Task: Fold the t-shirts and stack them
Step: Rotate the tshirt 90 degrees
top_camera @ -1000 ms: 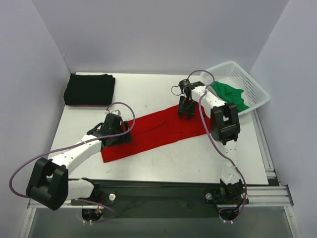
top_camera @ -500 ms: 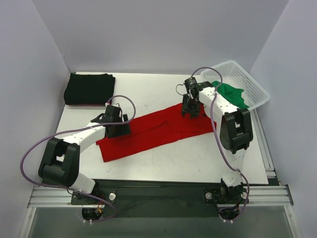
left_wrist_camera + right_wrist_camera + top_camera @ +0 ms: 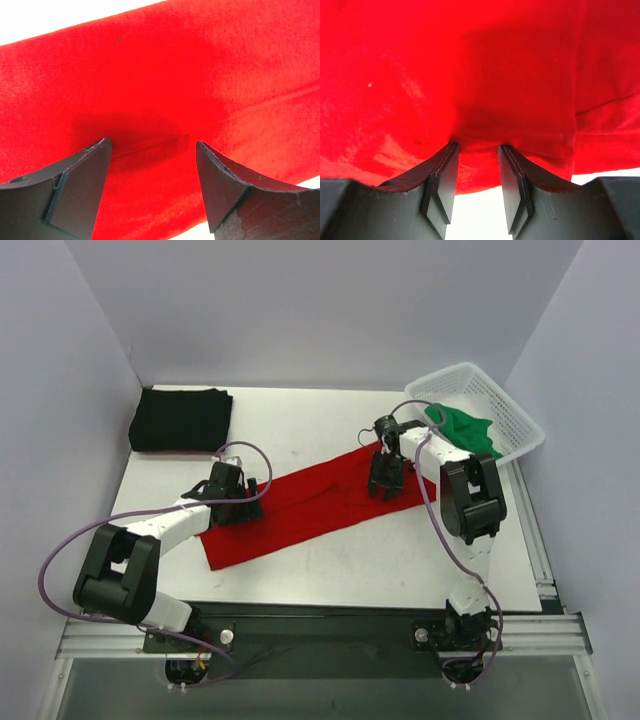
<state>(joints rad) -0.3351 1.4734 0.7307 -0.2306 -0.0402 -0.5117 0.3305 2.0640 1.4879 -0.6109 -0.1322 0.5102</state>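
three t-shirts are counted from above: the red t-shirt [image 3: 300, 510] spread in the middle, the black t-shirt [image 3: 180, 420] folded far left, the green t-shirt [image 3: 465, 430] in the basket [image 3: 515, 415] far right. only in the wrist views are the two grips told: the left gripper [image 3: 152, 145] is spread wide over red cloth, the right gripper [image 3: 477, 147] is part open over red cloth.
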